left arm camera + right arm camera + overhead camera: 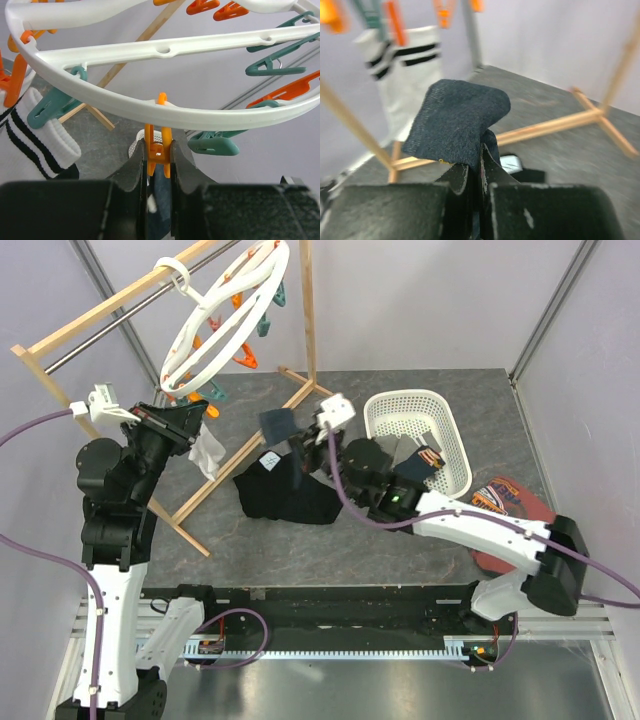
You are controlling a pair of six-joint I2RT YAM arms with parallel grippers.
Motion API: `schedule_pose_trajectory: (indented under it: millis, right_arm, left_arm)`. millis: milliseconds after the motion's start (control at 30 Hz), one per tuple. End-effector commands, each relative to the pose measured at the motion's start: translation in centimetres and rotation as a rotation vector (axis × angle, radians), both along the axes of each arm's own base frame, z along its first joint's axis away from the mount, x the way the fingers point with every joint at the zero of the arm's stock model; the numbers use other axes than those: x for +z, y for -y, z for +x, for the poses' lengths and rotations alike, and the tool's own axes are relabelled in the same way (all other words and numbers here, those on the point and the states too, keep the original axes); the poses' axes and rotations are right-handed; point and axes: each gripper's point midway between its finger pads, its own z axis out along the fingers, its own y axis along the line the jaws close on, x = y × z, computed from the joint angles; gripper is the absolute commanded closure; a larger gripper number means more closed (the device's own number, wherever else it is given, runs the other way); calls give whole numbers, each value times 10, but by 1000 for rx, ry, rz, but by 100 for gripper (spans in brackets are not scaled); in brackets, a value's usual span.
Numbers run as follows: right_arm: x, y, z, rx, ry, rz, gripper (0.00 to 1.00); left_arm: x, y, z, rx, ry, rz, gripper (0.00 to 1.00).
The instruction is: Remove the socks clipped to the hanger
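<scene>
- The right gripper (476,167) was shut tight on a dark navy sock (457,122), held clear of the hanger; the white basket (400,400) lay to its right
- The left gripper (159,160) was clamped on an orange peg (158,145) under the round white hanger (125,107)
- The black-striped sock (35,145) hung lengthwise downward, seemingly from a teal peg (50,107), just below that gripper, so the left arm was nearer
</scene>
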Motion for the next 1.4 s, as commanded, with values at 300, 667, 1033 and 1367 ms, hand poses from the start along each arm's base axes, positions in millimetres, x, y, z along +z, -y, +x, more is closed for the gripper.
schedule_pose_trajectory:
  millis: [300, 667, 1033, 1367]
  right_arm:
    - [-60, 263, 125, -675, -136, -164, 83]
    - [-140, 316, 165, -737, -400, -212, 23]
    - [-18, 168, 98, -138, -69, 142, 15]
    - [33, 12, 26, 258, 158, 233, 18]
  left_arm:
    - [13, 9, -15, -60, 108, 81, 98]
    - [13, 12, -22, -81, 119, 120, 97]
    - [13, 15, -24, -107, 109, 149, 94]
    - [10, 19, -23, -130, 95, 138, 92]
